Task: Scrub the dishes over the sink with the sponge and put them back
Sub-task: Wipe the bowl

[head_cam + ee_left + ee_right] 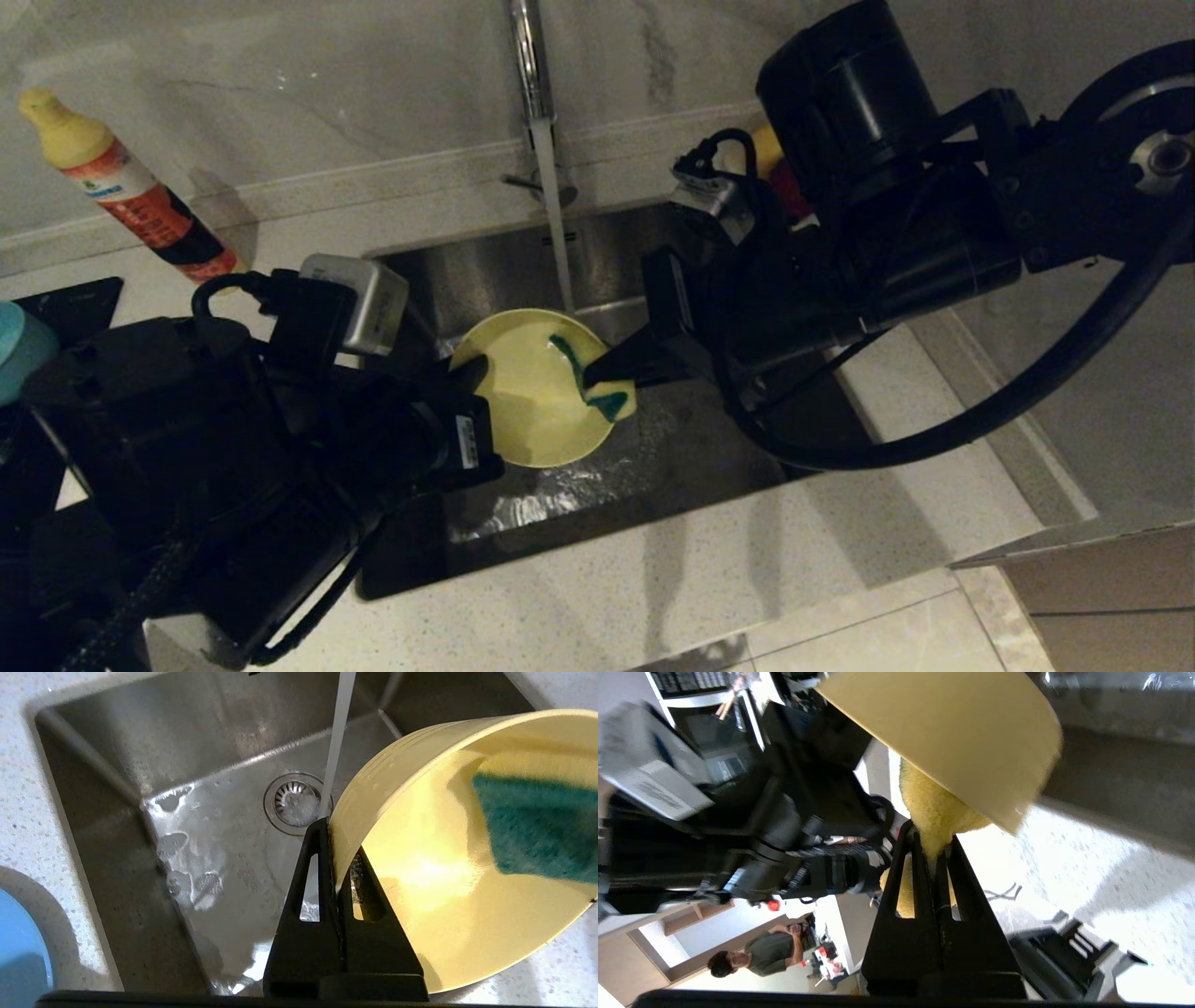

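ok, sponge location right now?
Head view, centre: the sponge is pinched in the right gripper, pressed inside the yellow bowl held by the left gripper over the sink.

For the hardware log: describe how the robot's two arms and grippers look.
Both arms are matt black with thick cylindrical joint housings. The left arm carries a silver-grey box camera, a looped black cable and a small white label near the wrist. The right arm has a similar silver camera and a long black cable sweeping beneath it. The left gripper and right gripper have black, tapered, slotted fingers.
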